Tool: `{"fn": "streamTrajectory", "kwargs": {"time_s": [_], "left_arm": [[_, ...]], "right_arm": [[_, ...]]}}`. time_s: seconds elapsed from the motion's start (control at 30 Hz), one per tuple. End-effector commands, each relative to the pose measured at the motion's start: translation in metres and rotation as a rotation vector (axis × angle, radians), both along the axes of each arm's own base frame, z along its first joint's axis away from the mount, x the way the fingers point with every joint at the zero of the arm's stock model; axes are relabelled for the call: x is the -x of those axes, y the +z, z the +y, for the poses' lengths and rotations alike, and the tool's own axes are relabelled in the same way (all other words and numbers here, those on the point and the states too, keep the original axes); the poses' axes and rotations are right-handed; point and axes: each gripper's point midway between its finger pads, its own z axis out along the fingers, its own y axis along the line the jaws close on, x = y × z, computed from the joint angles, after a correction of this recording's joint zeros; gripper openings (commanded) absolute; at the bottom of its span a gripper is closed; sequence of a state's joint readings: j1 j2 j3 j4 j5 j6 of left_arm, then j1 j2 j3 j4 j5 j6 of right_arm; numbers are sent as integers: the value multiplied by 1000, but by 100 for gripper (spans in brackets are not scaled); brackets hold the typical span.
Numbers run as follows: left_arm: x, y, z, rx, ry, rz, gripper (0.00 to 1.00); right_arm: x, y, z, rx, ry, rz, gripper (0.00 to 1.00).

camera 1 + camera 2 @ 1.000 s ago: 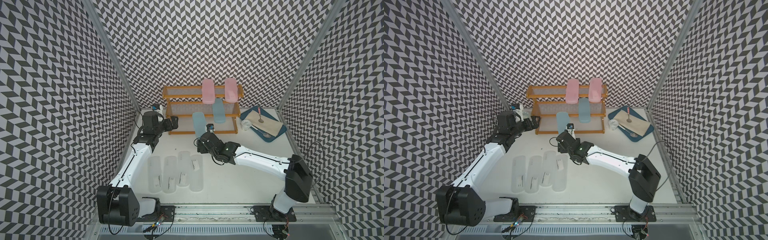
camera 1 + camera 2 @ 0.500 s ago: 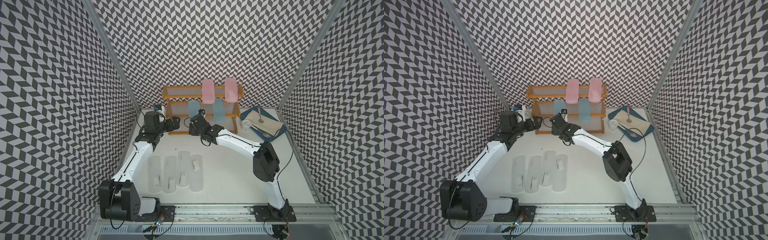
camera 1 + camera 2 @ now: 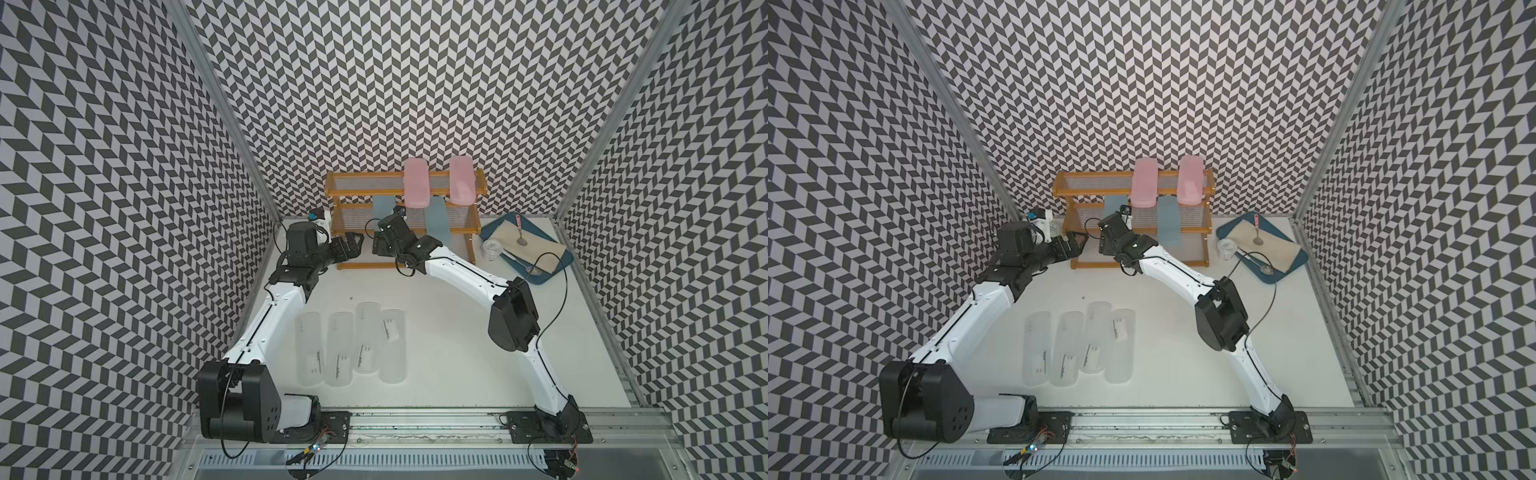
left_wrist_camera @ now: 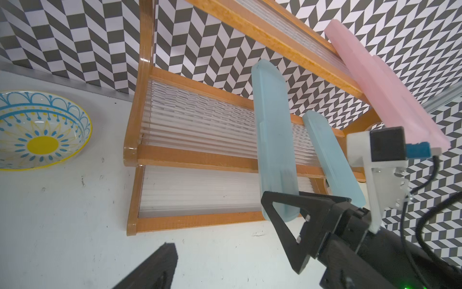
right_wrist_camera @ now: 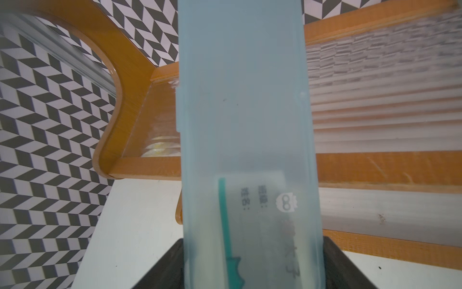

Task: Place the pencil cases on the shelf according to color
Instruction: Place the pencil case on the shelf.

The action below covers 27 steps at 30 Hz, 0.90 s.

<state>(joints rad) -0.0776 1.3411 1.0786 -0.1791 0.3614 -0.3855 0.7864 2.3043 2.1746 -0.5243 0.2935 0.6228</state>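
Blue case (image 4: 272, 140), in front of shelf (image 3: 361, 188) one second ago, now tilting over middle tier (image 4: 200, 130), 9 o'clock of second blue case (image 4: 330, 160); we are clamping it in right gripper (image 5: 252, 265). Pink pair (image 3: 416, 183) sitting on top; four clear cases (image 3: 365, 345) waiting, 6 o'clock. Left gripper (image 3: 352, 245) gaping, empty.

You are looking into a booth whose three walls (image 3: 374, 83) are carrying a black-and-white chevron print, filling the top and both sides of the frame in both top views. Grey metal posts (image 3: 226, 99) are running down the two back corners. A white floor (image 3: 449, 340) is spreading across the centre under even light, and an aluminium rail (image 3: 415, 422) is crossing the bottom edge.
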Motion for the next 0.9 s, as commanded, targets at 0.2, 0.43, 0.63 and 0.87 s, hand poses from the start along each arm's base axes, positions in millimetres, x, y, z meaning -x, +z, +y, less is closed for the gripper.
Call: {"fn": "streamTrajectory", "kwargs": {"time_s": [0.2, 0.43, 0.63, 0.87], "left_arm": [[1, 6, -4, 25, -35, -32, 99], [-1, -1, -1, 17, -18, -12, 99], [-1, -2, 5, -21, 17, -17, 99], [14, -9, 9, -38, 61, 33, 98]], "right_arm": [[-7, 30, 13, -119, 22, -34, 89], [12, 67, 24, -223, 102, -78, 93], [32, 92, 16, -197, 131, -105, 95], [64, 103, -13, -147, 170, -114, 97]]}}
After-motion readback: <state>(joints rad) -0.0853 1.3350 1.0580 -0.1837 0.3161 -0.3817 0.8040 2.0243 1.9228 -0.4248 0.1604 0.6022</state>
